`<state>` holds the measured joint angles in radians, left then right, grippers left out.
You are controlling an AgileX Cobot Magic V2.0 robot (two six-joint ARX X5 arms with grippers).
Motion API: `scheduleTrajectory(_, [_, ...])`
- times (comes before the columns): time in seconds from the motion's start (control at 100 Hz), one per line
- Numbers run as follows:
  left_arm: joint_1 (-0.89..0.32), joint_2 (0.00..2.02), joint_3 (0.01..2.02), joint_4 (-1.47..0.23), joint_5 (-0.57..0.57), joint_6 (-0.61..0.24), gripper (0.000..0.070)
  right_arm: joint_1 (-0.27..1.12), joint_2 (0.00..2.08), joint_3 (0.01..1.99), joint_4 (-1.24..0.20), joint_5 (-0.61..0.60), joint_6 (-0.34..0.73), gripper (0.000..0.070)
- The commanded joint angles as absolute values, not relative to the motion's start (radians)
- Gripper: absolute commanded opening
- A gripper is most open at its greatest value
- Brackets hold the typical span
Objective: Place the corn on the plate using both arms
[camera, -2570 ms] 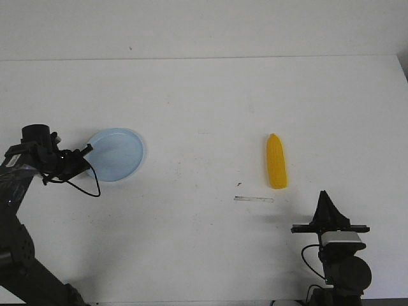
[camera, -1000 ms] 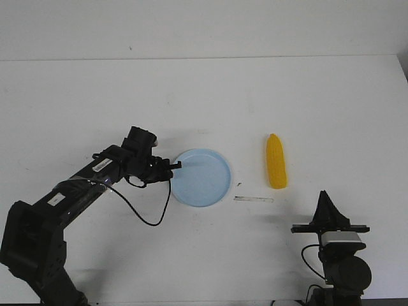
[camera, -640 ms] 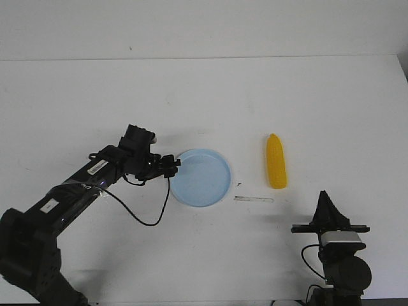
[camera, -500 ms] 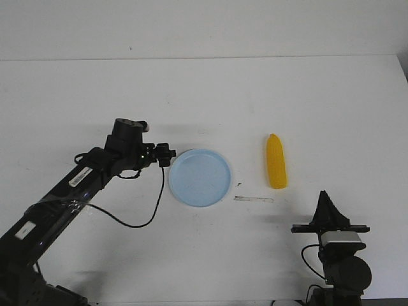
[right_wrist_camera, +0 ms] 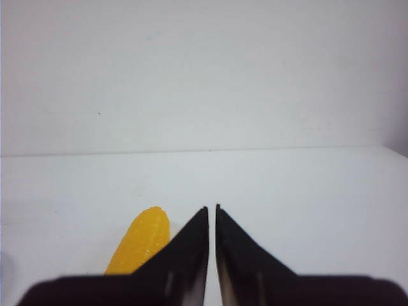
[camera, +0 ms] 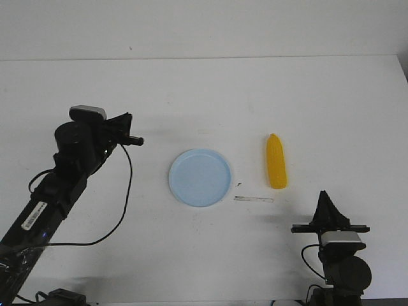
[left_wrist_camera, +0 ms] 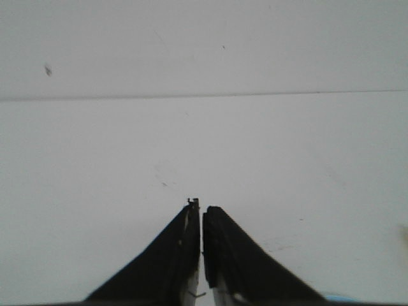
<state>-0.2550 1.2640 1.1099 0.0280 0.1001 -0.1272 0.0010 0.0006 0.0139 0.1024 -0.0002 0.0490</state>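
The pale blue plate [camera: 200, 177] lies flat on the white table, near the middle. The yellow corn [camera: 276, 161] lies to its right, tip pointing away from me; it also shows in the right wrist view [right_wrist_camera: 140, 241], beside my jaws. My left gripper [camera: 136, 140] is shut and empty, raised to the left of the plate and well apart from it. In the left wrist view [left_wrist_camera: 201, 209] its jaws are together over bare table. My right gripper [camera: 324, 194] is shut and empty, near the front right, short of the corn; it also shows in the right wrist view [right_wrist_camera: 211, 208].
A thin grey strip [camera: 254, 199] lies on the table between the plate and the right gripper. The table's far edge meets a white wall [camera: 204, 29]. The left arm's black cable [camera: 121, 204] hangs in a loop over the table.
My left gripper pushed the plate from the far left to the middle, then let go and drew back up and to the left. The right arm and corn have not moved.
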Motion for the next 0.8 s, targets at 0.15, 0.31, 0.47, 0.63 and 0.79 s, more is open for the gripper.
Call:
scheduleTrajectory(0.15, [-0.168,1.126,0.898,0.226,0.097,0.068,0.0001,0.002,0.001,0.013,0.112,0.0,0.047,0.0017])
scheduleTrajectory(0.31, [-0.104,0.981,0.729,0.283,0.097,0.063,0.0001,0.002,0.001,0.013,0.112,0.0,0.047,0.0017])
scheduleTrajectory(0.47, [-0.077,0.841,0.573,0.289,0.097,0.063,0.0001,0.002,0.001,0.013,0.112,0.0,0.047,0.0017])
scheduleTrajectory(0.63, [-0.077,0.697,0.428,0.287,0.097,0.063,0.0001,0.002,0.001,0.013,0.112,0.0,0.047,0.0017])
scheduleTrajectory(0.79, [-0.077,0.565,0.382,0.24,0.096,0.064,0.0001,0.002,0.001,0.013,0.112,0.0,0.047,0.0017])
